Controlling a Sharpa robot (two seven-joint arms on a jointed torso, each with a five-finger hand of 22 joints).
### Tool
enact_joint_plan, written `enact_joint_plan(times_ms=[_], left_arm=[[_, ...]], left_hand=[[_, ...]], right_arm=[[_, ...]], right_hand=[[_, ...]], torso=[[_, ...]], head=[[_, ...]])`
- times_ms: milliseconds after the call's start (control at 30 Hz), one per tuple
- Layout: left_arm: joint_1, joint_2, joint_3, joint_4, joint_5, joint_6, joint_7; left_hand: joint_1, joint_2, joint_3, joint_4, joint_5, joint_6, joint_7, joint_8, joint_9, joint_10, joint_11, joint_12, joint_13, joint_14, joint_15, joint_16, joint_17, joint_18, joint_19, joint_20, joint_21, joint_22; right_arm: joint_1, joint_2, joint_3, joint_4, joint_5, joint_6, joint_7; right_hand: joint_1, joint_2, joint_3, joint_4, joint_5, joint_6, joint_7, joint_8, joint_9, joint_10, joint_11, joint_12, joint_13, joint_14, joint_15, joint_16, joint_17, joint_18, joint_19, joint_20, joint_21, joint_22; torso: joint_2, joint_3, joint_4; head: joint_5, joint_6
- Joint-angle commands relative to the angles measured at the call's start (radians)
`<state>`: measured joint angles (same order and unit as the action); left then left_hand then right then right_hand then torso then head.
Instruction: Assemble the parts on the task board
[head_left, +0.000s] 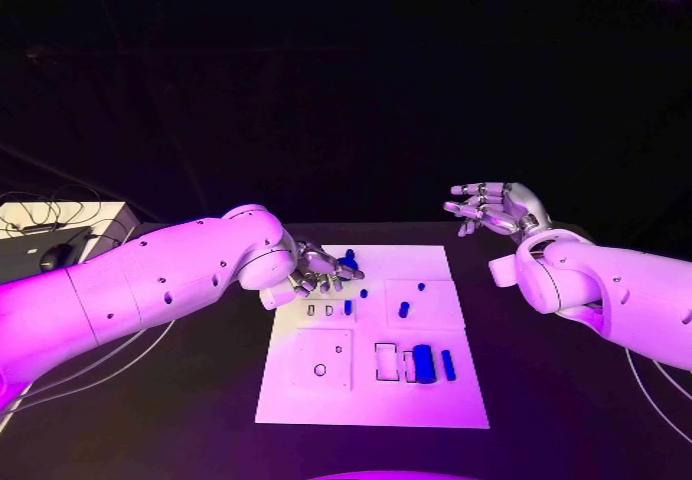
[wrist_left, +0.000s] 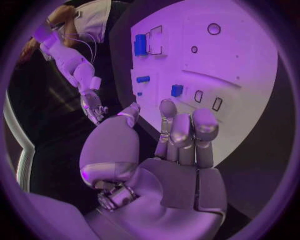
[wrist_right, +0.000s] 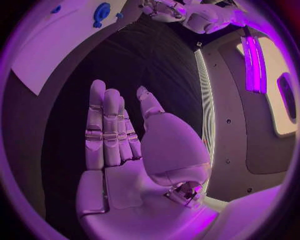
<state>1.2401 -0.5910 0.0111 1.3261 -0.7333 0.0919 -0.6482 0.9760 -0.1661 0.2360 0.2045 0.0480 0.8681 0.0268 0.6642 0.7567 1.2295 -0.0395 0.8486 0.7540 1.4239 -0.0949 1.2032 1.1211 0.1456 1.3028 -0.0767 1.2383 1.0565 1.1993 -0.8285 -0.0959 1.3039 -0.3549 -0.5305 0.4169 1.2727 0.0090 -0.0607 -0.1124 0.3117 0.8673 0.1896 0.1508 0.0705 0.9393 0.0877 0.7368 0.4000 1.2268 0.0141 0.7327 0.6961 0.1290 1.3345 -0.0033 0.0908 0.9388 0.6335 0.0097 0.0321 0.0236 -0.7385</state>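
The left hand (head_left: 315, 268) hovers over the task board's (head_left: 375, 400) far left corner, fingers curled, holding nothing. The right hand (head_left: 495, 208) hangs beyond the board over the desk (head_left: 577, 400), fingers apart and empty.

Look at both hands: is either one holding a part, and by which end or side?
Neither. The left hand hovers over the task board with fingers apart and empty; the right hand is open beside it.

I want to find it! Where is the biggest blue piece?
In the head view, the biggest blue piece sits on the board's near right part, between a black-outlined slot and a thinner blue piece.
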Motion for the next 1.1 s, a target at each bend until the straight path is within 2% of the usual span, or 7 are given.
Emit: enact_joint_plan(times_ms=[33, 200, 433, 633, 667, 833, 1100], left_arm=[[0.004, 0.011, -0.001, -0.008, -0.051, 0.044, -0.016], [0.005, 0.031, -0.007, -0.028, -0.077, 0.046, -0.018], [0.003, 0.059, -0.037, -0.05, -0.127, 0.041, -0.016], [0.002, 0.073, -0.05, -0.066, -0.153, 0.039, -0.016], [0.002, 0.074, -0.051, -0.068, -0.155, 0.04, -0.016], [-0.001, 0.081, -0.055, -0.078, -0.162, 0.047, -0.016], [-0.004, 0.089, -0.057, -0.089, -0.164, 0.06, -0.016]], left_hand=[[0.003, 0.01, -0.002, 0.006, 0.002, -0.003, 0.002, -0.011, 0.008, -0.002, -0.005, 0.004, 0.002, 0.002, 0.002, 0.004, -0.001, -0.018, 0.008, -0.001, 0.003, 0.004], [0.005, 0.01, 0.0, 0.005, 0.002, -0.005, 0.005, -0.021, 0.01, -0.003, -0.003, 0.002, 0.002, 0.002, 0.003, 0.004, -0.002, -0.018, 0.008, 0.0, 0.003, 0.007], [0.008, 0.005, 0.005, 0.014, 0.002, -0.005, 0.014, -0.068, 0.011, -0.01, 0.003, 0.001, 0.004, 0.0, 0.008, 0.001, -0.007, -0.017, 0.009, 0.003, -0.002, 0.017], [0.01, 0.007, 0.002, 0.013, 0.002, 0.009, 0.02, -0.109, -0.006, -0.01, 0.007, 0.001, 0.004, -0.001, 0.011, 0.0, -0.008, -0.016, 0.01, 0.006, -0.006, 0.022], [0.01, 0.007, 0.002, 0.013, 0.002, 0.009, 0.02, -0.109, -0.006, -0.01, 0.007, 0.001, 0.004, -0.001, 0.011, 0.0, -0.008, -0.016, 0.01, 0.006, -0.006, 0.022], [0.01, 0.009, 0.002, 0.011, 0.002, 0.016, 0.021, -0.128, -0.004, -0.011, 0.007, 0.001, 0.003, -0.001, 0.011, 0.001, -0.007, -0.015, 0.012, 0.007, -0.01, 0.029], [0.01, 0.011, 0.004, 0.008, 0.002, 0.019, 0.02, -0.133, -0.002, -0.012, 0.007, 0.002, 0.003, -0.001, 0.011, 0.001, -0.006, -0.015, 0.012, 0.007, -0.012, 0.032]], right_arm=[[0.003, 0.0, 0.001, -0.006, 0.05, 0.025, 0.035], [0.006, 0.0, 0.001, -0.01, 0.053, 0.029, 0.034], [0.009, 0.004, 0.001, -0.014, 0.054, 0.043, 0.039], [0.011, 0.011, 0.001, -0.022, 0.069, 0.059, 0.044], [0.011, 0.013, 0.001, -0.024, 0.071, 0.061, 0.044], [0.012, 0.017, 0.001, -0.03, 0.077, 0.069, 0.045], [0.013, 0.02, 0.001, -0.029, 0.08, 0.073, 0.045]], right_hand=[[0.006, 0.004, 0.0, -0.006, 0.005, -0.008, 0.002, 0.005, -0.001, -0.007, 0.0, 0.009, -0.012, -0.008, -0.002, 0.006, -0.004, -0.012, 0.008, 0.0, 0.002, -0.004], [0.007, 0.006, 0.002, -0.008, 0.014, -0.009, 0.002, 0.008, -0.001, -0.011, 0.0, 0.028, -0.041, -0.009, -0.002, 0.012, -0.015, -0.012, 0.006, 0.001, 0.008, -0.013], [0.008, 0.005, 0.002, -0.014, 0.015, -0.013, 0.005, 0.008, -0.001, -0.021, 0.004, 0.027, -0.078, -0.025, 0.003, 0.004, -0.031, -0.014, -0.012, 0.005, 0.008, -0.031], [0.008, 0.007, 0.006, -0.017, 0.008, -0.012, 0.005, 0.008, -0.001, -0.031, 0.022, -0.109, -0.185, -0.057, 0.024, -0.159, -0.119, -0.031, -0.114, 0.03, -0.027, -0.12], [0.017, 0.003, 0.008, -0.025, 0.008, -0.012, 0.002, 0.007, -0.001, 0.011, 0.023, -0.173, -0.249, -0.013, 0.023, -0.234, -0.156, -0.031, -0.126, 0.033, -0.015, -0.179], [0.008, 0.008, 0.008, -0.021, 0.007, -0.007, 0.013, -0.009, -0.001, 0.042, 0.044, -0.344, -0.338, -0.043, 0.058, -0.439, -0.285, -0.046, -0.204, 0.067, -0.021, -0.391], [0.015, 0.01, 0.004, -0.02, 0.007, 0.008, 0.017, -0.037, -0.001, 0.076, 0.05, -0.44, -0.337, -0.046, 0.068, -0.464, -0.421, -0.059, -0.189, 0.071, 0.001, -0.663]], torso=[[0.002, -0.0003, 0.0003], [0.002, -0.0016, 0.0006], [0.003, -0.0013, 0.0007], [0.002, -0.0011, 0.0019], [0.002, -0.0009, 0.002], [0.002, -0.0014, 0.0015], [0.003, -0.0013, 0.0015]], head=[[-0.003, -0.004], [-0.01, -0.01], [-0.011, -0.019], [-0.013, -0.023], [-0.013, -0.024], [-0.014, -0.025], [-0.015, -0.028]])
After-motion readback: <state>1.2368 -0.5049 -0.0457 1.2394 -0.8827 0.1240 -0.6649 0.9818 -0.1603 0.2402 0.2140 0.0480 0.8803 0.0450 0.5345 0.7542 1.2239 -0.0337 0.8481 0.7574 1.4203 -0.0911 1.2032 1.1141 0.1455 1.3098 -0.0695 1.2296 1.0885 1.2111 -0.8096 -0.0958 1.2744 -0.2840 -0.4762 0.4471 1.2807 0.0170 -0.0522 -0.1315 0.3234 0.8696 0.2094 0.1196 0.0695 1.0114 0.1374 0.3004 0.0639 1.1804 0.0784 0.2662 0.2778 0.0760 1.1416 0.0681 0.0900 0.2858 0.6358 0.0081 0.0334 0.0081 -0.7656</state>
